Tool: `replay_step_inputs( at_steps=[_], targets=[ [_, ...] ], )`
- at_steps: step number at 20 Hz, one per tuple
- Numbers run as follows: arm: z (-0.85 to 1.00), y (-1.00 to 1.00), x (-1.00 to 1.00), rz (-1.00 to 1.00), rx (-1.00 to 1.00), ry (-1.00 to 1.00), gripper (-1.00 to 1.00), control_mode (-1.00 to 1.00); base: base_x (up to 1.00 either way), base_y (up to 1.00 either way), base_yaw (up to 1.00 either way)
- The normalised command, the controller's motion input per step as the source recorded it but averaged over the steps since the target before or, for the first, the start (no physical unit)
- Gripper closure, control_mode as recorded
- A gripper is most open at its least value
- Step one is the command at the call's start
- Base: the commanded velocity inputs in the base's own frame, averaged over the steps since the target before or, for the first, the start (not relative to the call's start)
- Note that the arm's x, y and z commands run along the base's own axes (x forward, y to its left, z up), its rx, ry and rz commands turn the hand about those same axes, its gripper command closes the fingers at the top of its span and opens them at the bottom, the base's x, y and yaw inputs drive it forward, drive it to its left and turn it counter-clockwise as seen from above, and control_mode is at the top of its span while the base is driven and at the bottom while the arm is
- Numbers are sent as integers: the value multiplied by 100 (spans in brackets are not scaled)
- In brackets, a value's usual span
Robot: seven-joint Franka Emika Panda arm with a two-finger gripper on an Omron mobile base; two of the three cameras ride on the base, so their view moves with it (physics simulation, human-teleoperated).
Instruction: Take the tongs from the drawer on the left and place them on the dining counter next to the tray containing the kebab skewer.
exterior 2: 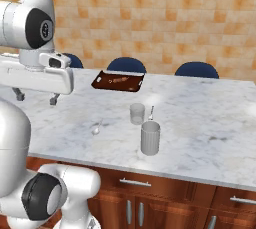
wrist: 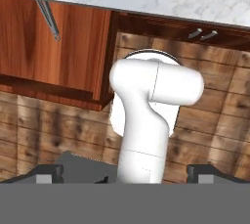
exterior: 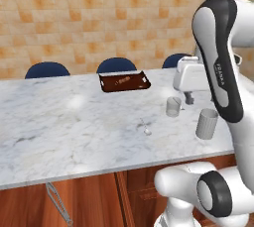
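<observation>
tongs [wrist: 48, 17] in open drawer [wrist: 53, 47]

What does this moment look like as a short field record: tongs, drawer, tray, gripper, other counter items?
tongs: lying in the open drawer, untouched
drawer: pulled out below the dining counter edge
tray: on the counter's far side, kebab skewer inside
gripper: open, empty, above the counter
other items: two cups, small silvery utensil
</observation>
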Motion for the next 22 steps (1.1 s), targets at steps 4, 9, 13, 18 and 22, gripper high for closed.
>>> replay_step_inputs(
  at_steps=[4, 9, 13, 18, 22],
  targets=[
    [-56, 9, 0, 0, 3, 2, -100, -100, 0, 0, 0],
    [-53, 17, 0, 0, 4, -7, -100, -100, 0, 0, 0],
    [-44, 19, 0, 0, 4, -18, -100, -100, 0, 0, 0],
    [-32, 27, 0, 0, 1, -20, -100, -100, 0, 0, 0],
    [-24, 37, 0, 0, 0, -19, -100, -100, 0, 0, 0]
  ],
)
